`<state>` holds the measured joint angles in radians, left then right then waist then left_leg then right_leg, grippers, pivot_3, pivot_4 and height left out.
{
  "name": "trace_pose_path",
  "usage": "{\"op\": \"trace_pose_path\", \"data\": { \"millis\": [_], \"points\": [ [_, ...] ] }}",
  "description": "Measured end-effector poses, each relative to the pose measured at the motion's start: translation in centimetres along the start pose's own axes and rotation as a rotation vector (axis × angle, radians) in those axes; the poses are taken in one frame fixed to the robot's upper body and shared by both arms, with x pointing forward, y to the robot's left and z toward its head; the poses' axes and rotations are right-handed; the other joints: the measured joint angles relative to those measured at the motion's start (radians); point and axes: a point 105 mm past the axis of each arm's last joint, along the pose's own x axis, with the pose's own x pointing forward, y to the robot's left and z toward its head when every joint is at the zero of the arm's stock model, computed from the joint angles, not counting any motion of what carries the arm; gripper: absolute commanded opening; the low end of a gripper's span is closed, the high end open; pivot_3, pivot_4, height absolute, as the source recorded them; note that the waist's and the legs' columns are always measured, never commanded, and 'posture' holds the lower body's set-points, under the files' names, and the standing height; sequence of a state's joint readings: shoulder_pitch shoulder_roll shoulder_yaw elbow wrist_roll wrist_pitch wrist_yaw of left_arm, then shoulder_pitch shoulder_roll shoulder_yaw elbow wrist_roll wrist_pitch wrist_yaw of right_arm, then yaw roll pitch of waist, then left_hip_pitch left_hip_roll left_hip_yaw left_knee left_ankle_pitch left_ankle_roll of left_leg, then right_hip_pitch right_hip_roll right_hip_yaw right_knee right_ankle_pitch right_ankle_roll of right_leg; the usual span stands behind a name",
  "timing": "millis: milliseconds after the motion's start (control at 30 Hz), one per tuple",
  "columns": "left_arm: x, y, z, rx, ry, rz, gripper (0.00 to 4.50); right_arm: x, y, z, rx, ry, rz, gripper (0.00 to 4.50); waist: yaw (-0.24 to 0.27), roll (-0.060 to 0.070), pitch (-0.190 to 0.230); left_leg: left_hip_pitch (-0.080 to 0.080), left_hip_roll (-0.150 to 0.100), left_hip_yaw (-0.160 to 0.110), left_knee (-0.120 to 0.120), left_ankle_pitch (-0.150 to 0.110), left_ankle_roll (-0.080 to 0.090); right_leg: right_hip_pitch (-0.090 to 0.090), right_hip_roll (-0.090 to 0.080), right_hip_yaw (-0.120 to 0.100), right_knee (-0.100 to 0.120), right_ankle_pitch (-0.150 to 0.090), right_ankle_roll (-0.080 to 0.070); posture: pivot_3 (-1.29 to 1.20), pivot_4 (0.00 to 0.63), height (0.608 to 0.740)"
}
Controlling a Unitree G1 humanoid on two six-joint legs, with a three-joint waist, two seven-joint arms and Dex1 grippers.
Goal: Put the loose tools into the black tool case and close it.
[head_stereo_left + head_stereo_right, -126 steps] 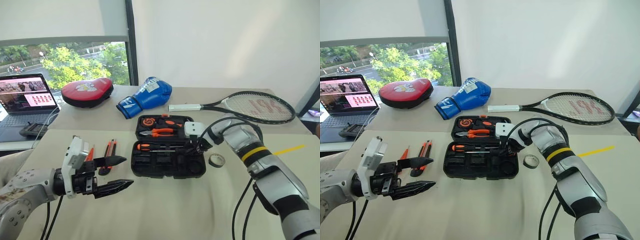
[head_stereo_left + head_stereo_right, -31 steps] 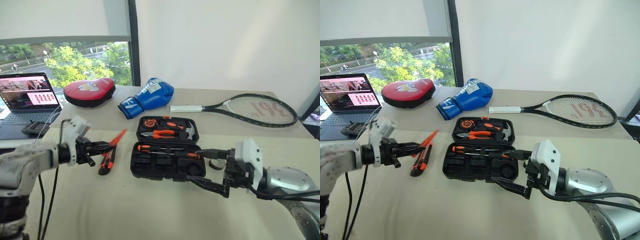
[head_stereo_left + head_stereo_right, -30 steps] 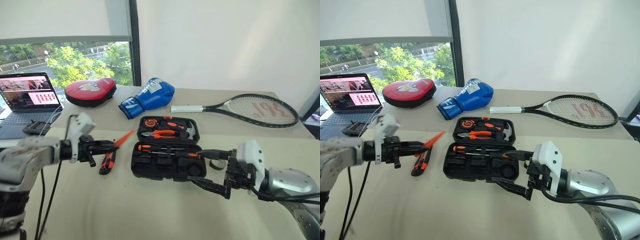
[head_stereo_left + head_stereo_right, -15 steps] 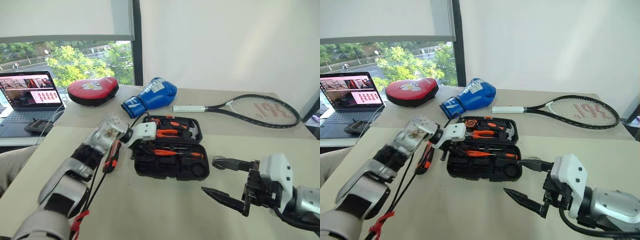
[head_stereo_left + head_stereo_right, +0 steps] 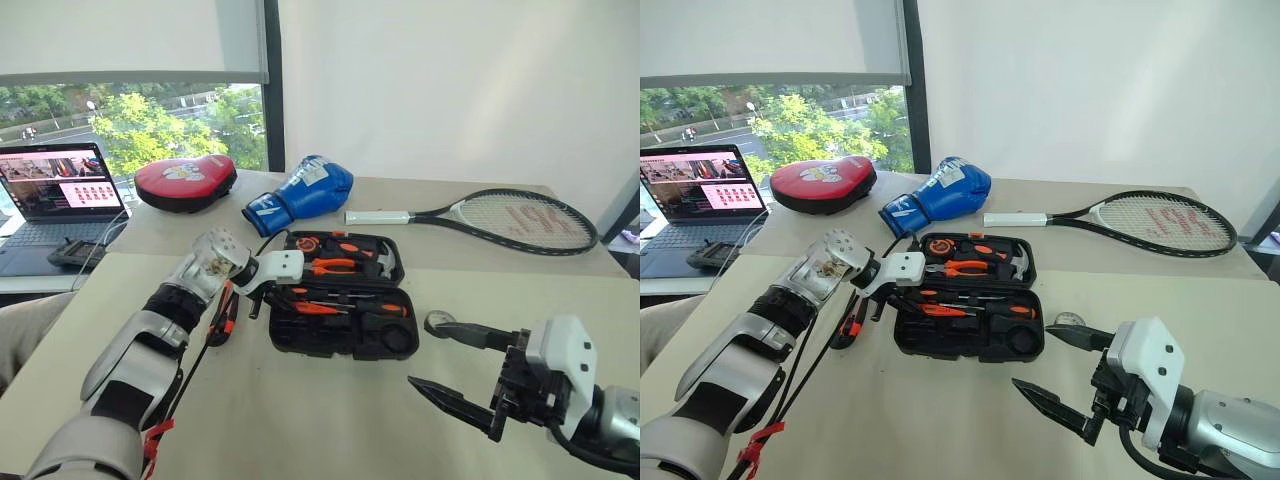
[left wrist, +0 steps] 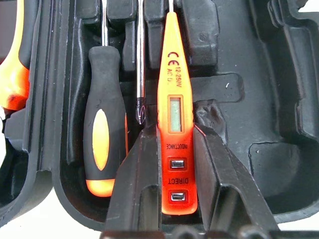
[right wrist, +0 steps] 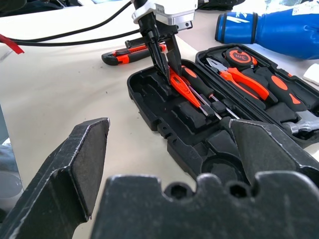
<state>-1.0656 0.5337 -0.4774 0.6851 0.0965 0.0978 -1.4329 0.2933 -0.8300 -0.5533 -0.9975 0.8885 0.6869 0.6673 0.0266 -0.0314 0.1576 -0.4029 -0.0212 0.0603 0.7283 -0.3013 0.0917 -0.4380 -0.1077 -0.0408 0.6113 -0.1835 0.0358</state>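
The black tool case (image 5: 340, 338) lies open mid-table. My left gripper (image 5: 275, 290) reaches into its near half at the left end, shut on the small all-orange voltage tester (image 6: 174, 109), which lies along a slot there. Beside it in the case are an orange-and-black screwdriver (image 6: 102, 134) and the shaft of another (image 6: 141, 74). The orange-and-black utility knife (image 5: 222, 318) lies on the table left of the case. The tape roll (image 5: 1068, 320) sits right of the case, partly behind my right gripper (image 5: 422, 352), which hangs open and empty at the front right.
The case's far half holds orange-handled pliers (image 5: 335, 265), a tape measure (image 5: 307, 243) and a small hammer (image 5: 385, 262). Behind stand a blue boxing glove (image 5: 300, 190), a red pad (image 5: 185, 180) and a tennis racket (image 5: 500, 215). A laptop (image 5: 55, 190) sits far left.
My left gripper carried the orange voltage tester from left of the case rightward and down into its near half. My right gripper drew back from the case's right end toward the front right.
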Motion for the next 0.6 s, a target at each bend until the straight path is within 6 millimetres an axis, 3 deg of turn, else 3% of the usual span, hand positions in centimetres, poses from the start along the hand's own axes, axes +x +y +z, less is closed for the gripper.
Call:
{"op": "trace_pose_path", "data": {
  "millis": [600],
  "points": [
    [0.61,-0.09,0.54,0.007,0.003,-0.009,0.44,-0.10,0.15,-0.40,0.014,0.020,0.002,4.50,0.008,0.000,0.000,0.000,0.000,0.000,0.001,0.000,0.000,0.001,0.000,0.000,0.000,0.000,0.000,0.00,0.150,0.740]
  ]
}}
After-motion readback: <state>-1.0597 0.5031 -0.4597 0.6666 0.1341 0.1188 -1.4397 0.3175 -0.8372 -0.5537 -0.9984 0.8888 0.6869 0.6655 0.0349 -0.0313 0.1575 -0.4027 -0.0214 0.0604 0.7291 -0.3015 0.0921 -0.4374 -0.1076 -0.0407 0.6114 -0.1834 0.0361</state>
